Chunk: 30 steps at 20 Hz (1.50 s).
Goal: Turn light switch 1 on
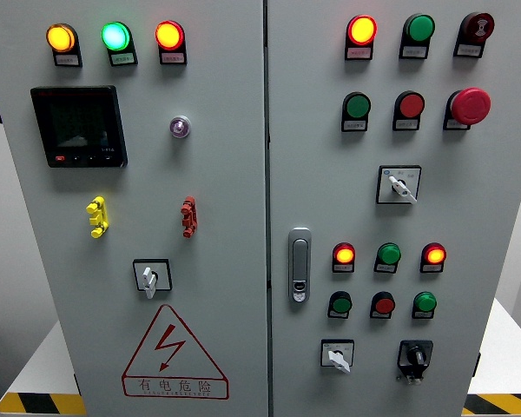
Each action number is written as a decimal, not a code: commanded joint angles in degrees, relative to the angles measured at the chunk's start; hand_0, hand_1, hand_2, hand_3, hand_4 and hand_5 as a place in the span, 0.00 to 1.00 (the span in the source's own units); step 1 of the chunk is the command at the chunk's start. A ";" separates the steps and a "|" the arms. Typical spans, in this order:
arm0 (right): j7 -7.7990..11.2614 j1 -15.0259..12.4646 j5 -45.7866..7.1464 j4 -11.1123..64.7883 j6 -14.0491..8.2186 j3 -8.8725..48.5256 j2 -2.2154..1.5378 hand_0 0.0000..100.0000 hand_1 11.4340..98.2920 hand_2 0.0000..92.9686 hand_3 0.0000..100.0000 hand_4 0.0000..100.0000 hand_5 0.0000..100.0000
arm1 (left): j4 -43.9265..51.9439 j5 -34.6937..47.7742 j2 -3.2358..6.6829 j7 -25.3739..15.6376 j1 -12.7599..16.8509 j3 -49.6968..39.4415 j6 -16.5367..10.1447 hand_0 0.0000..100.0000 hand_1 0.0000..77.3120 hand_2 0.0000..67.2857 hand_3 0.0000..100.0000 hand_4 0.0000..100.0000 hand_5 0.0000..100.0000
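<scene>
neither hand is in view, so which arm is nearer and each hand's state cannot be told; judging by position, light switch 1 sits on the left door at about 8 o'clock from centre, its knob pointing down toward 6

- A grey control cabinet is seen, with two doors.
- Indicator lamps, push buttons, rotary switches and a door handle are mounted on it.
</scene>
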 commanded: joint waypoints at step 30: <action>0.00 0.01 0.01 0.00 -0.03 0.00 0.00 0.00 0.09 0.00 0.19 0.19 0.11 | -0.33 69.83 -0.82 2.23 0.00 -76.31 -0.01 0.00 0.12 0.04 0.00 0.00 0.02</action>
